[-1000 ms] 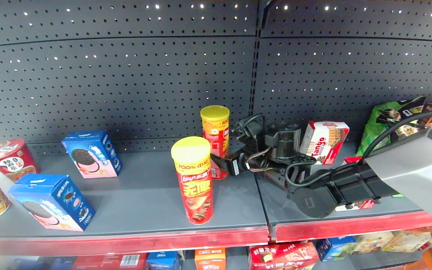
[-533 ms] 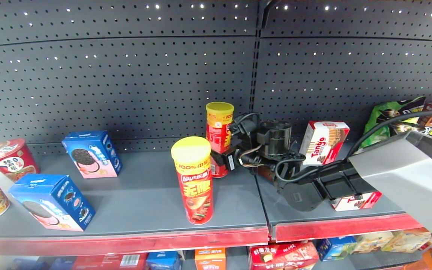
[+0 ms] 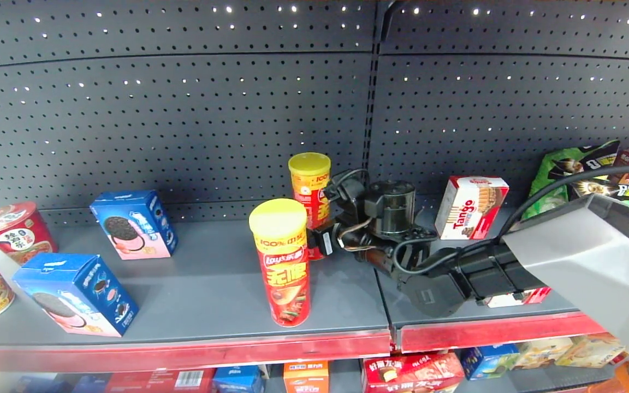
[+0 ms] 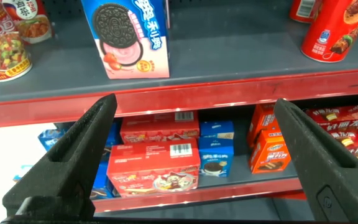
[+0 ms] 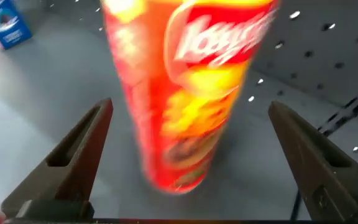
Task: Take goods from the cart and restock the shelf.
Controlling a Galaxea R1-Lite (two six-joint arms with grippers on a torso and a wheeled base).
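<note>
Head view: R arm (image 3: 456, 273) over shelf (image 3: 211, 284) | jaws spread wide by rear can (image 3: 308, 185)

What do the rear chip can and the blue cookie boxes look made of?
Rear chip can: probably a paperboard tube with glossy printed wrap, judging by its sheen; its yellow lid looks like smooth plastic. Blue cookie boxes: printed cardboard, with crisp folded edges and a slight gloss.

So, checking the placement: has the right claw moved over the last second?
Yes. The right claw shifted left, away from the wafer box, which stayed put.
</note>
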